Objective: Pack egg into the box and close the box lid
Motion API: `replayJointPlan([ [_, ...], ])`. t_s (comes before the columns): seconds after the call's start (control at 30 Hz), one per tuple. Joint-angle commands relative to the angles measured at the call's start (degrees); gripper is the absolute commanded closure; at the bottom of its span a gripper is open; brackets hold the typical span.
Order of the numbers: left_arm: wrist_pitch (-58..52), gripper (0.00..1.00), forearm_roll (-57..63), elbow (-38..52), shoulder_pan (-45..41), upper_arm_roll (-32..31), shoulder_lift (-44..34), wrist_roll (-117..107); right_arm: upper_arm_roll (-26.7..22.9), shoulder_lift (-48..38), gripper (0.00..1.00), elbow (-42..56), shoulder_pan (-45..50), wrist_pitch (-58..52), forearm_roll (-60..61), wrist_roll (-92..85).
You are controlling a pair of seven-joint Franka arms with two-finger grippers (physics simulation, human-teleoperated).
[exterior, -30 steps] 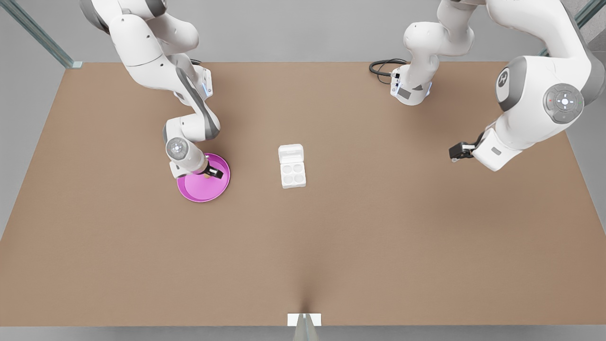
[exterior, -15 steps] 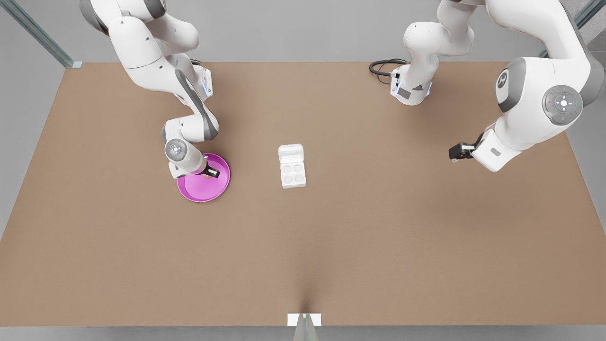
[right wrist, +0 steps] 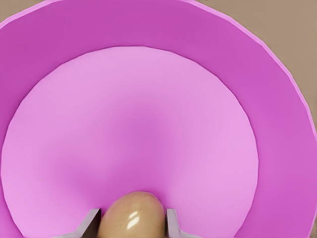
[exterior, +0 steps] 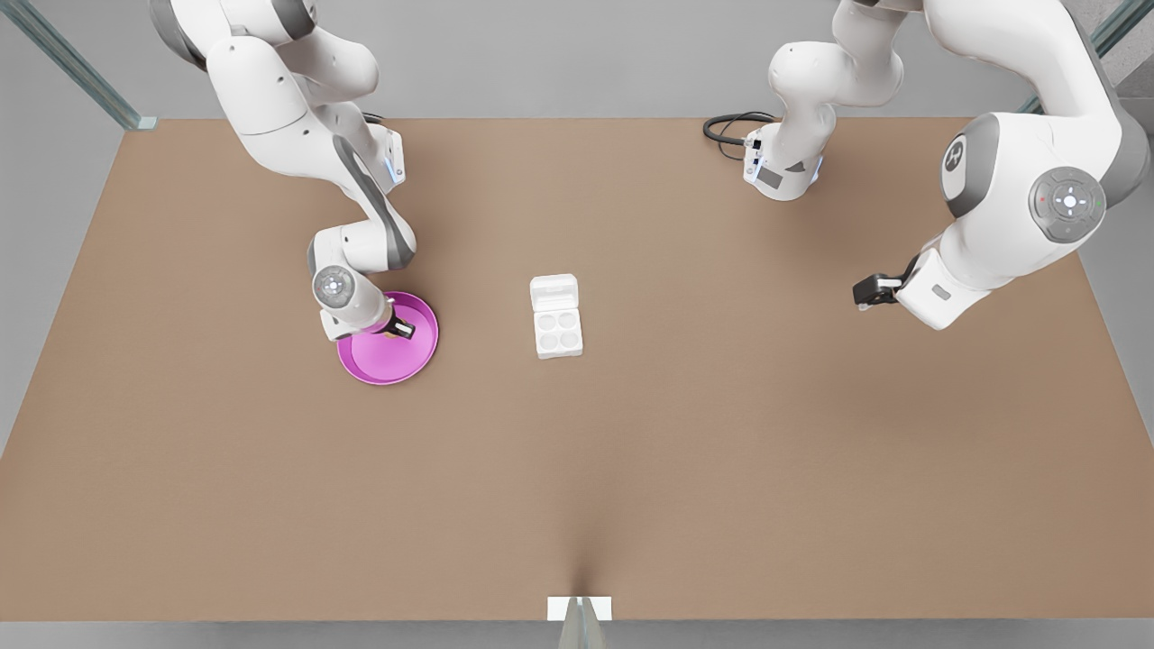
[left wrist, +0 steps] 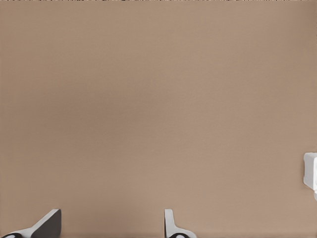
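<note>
The tan egg (right wrist: pixel 132 217) sits near the middle of the pink plate (right wrist: pixel 277 99), with my right gripper (right wrist: pixel 131 220) shut on it, its fingers (right wrist: pixel 91 224) pressing both sides. In the front view this gripper (exterior: pixel 398 331) is low over the plate (exterior: pixel 383 359) on the front view's left. The white box (exterior: pixel 558 334) lies at the table's middle with four bare cups, and its box lid (exterior: pixel 554 293) is folded open behind them. My left gripper (exterior: pixel 864 290) hangs open far off at the front view's right, over bare table (left wrist: pixel 110 225). A corner of the box (left wrist: pixel 310 176) shows there.
A black cable (exterior: pixel 728 126) loops by the arm base at the back. The brown tabletop (exterior: pixel 577 469) stretches wide between plate and box and toward the front edge. A small white bracket (exterior: pixel 579 608) sits at the front edge.
My right gripper has shifted slightly toward the front view's left over the plate, with the egg between its fingers. The left arm has barely moved.
</note>
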Motion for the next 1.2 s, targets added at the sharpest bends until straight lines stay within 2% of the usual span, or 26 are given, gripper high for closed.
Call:
replayJointPlan([
  [0.0, -0.02, 0.00, 0.06, 0.06, 0.08, 0.00, 0.00, 0.00, 0.00, 0.00, 0.43, 0.00, 0.00, -0.01, -0.03, 0.00],
  [0.37, -0.02, 0.00, 0.06, -0.03, -0.01, 0.00, 0.00, 0.00, 0.00, 0.09, 0.43, 0.09, -0.09, 0.87, 0.05, -0.18],
  [0.47, 0.15, 0.00, -0.02, -0.03, -0.01, 0.00, 0.26, -0.09, 0.09, -0.70, 0.40, 0.88, -0.17, 0.52, -0.03, -0.26],
  [0.67, 0.07, 0.00, -0.02, 0.06, -0.01, 0.00, 0.35, -0.09, 0.35, 0.44, 0.40, 6.33, 0.53, 0.25, 0.14, -0.44],
  [0.73, 0.07, 0.00, 0.07, 0.06, -0.01, 0.00, 0.35, -0.09, 3.69, 1.06, 0.40, 8.79, 0.70, 0.25, 2.16, -0.26],
  [0.77, 0.07, 0.00, 0.07, 0.06, -0.01, 0.00, 0.35, -0.09, 7.38, 1.58, 0.40, 9.93, 0.70, 0.17, 4.09, 0.17],
  [0.8, 0.07, 0.00, 0.07, 0.06, -0.01, 0.00, 0.35, -0.09, 9.05, 4.39, 0.40, 13.45, 3.95, 0.34, 8.14, 0.61],
  [0.87, 0.07, 0.00, 0.07, 0.06, -0.01, 0.00, 0.35, -0.09, 9.05, 7.82, 0.40, 19.68, 10.19, 0.17, 12.80, 0.97],
  [0.93, 0.07, 0.00, 0.07, 0.06, -0.01, 0.00, 0.35, -0.09, 9.49, 8.35, 0.40, 21.36, 14.59, 0.34, 13.41, 4.48],
  [0.97, 0.07, 0.00, 0.07, 0.06, -0.01, 0.00, 0.35, -0.09, 10.81, 8.35, 0.40, 21.45, 14.94, 0.87, 14.03, 4.48],
  [1.17, 0.07, 0.00, 0.07, 0.06, -0.01, 0.00, 0.35, -0.09, 10.90, 10.37, 0.40, 23.38, 16.70, 0.69, 16.14, 4.83],
])
